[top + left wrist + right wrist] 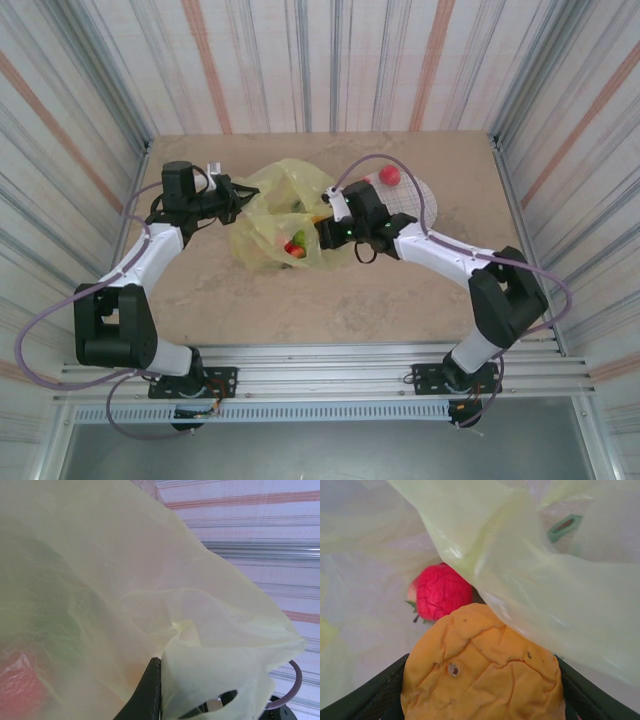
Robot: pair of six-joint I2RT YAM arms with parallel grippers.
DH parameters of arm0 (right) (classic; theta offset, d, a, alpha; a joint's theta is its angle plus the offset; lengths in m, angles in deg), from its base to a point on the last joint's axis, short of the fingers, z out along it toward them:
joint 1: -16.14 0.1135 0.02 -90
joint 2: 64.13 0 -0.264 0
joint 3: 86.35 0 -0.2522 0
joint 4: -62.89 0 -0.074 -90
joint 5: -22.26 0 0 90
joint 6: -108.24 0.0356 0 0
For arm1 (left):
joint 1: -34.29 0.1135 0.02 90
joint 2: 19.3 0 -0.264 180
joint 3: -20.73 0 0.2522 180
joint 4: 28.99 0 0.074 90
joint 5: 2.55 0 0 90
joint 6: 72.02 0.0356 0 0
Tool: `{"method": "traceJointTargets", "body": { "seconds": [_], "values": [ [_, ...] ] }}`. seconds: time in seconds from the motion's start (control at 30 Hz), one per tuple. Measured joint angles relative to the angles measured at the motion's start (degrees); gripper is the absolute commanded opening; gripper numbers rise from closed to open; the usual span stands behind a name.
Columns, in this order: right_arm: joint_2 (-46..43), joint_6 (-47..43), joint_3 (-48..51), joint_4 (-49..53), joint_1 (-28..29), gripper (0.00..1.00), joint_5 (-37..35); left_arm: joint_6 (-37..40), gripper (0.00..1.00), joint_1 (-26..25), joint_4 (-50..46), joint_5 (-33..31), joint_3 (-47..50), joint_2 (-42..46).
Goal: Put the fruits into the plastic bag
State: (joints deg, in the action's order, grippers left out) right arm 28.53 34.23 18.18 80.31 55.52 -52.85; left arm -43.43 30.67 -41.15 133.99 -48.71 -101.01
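the orange fruit [480, 672] is gripped in the right claw [326, 231] at the mouth of the plastic bag [265, 195], whose rim is pinched in the closed left claw [228, 200]. if released early, it could be caught on the sagging film (a fold hangs over it) and rolled onto the table [250, 300]. a red fruit [442, 591] and a green fruit [298, 237] are held inside; two red fruits sit on the plate [428, 200].
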Motion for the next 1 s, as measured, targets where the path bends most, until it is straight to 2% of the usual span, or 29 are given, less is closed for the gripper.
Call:
{"method": "traceJointTargets", "body": {
  "seconds": [0.13, 0.27, 0.57, 0.77, 1.0],
  "values": [
    [3.9, 1.9, -1.4, -4.4, 2.7, 0.63, -1.2, 0.0, 0.00, 0.0, 0.0, 0.0, 0.0, 0.0],
    [7.2, 3.5, -4.2, -6.6, 4.7, 0.66, -5.6, 0.0, 0.00, -0.2, 0.0, 0.0, 0.0, 0.0],
    [13.5, 4.9, -12.0, -7.6, 5.6, 0.75, -15.1, 0.0, 0.00, -0.3, 0.0, 0.0, 0.0, 0.0],
    [16.9, 5.0, -13.9, -7.1, 5.6, 0.81, -14.8, 0.0, 0.00, -0.3, 0.0, 0.0, 0.0, 0.0],
    [17.3, 5.0, -13.9, -7.6, 5.6, 0.85, -11.3, 0.0, 0.00, -0.3, 0.0, 0.0, 0.0, 0.0]
  ]
}}
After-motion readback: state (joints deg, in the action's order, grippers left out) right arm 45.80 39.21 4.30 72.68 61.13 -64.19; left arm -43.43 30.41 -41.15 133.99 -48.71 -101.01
